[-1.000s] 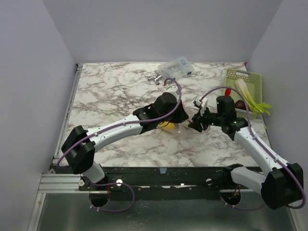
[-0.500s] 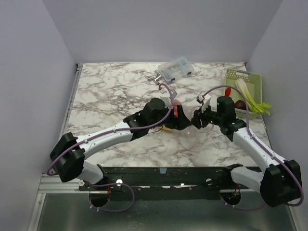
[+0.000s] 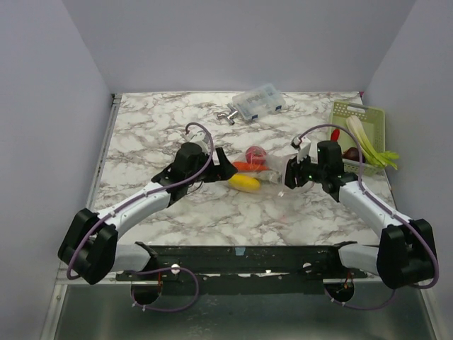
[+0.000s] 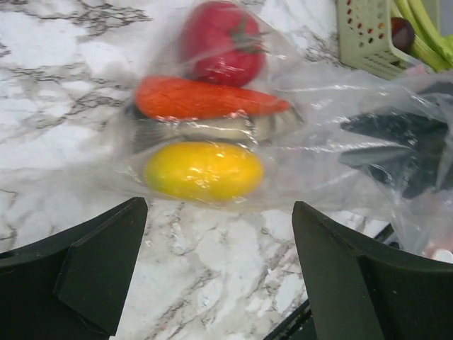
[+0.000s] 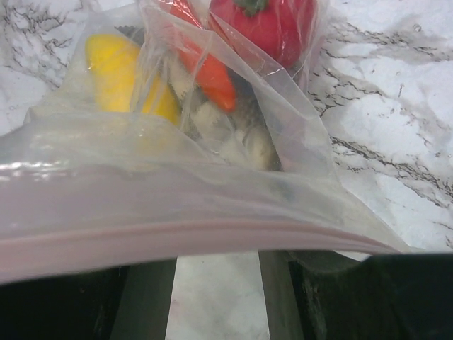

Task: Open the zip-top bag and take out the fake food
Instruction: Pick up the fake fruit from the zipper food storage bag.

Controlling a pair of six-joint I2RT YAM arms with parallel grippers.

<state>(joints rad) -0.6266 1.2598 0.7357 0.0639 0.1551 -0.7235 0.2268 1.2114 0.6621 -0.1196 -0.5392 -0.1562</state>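
Four toys lie in the zip-top bag (image 3: 273,178) at mid-frame; the basket (image 3: 340,113) at upper right holds more. The left gripper (image 3: 224,169) gapes wide and empty, and the right gripper (image 3: 287,177) meets the bag's edge.

Left wrist: lemon (image 4: 204,170), carrot (image 4: 205,99) and tomato (image 4: 223,42) are bagged; a grey piece is unclear.

Right wrist: the pink zipper strip (image 5: 177,237) hides the fingertips, so I cannot tell its grip.

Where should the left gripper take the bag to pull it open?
Probably the pink zipper strip of the bag, next to where the right gripper meets it. Bring the open left gripper over the lemon from the left: the food lies at the closed end, and the mouth points right.
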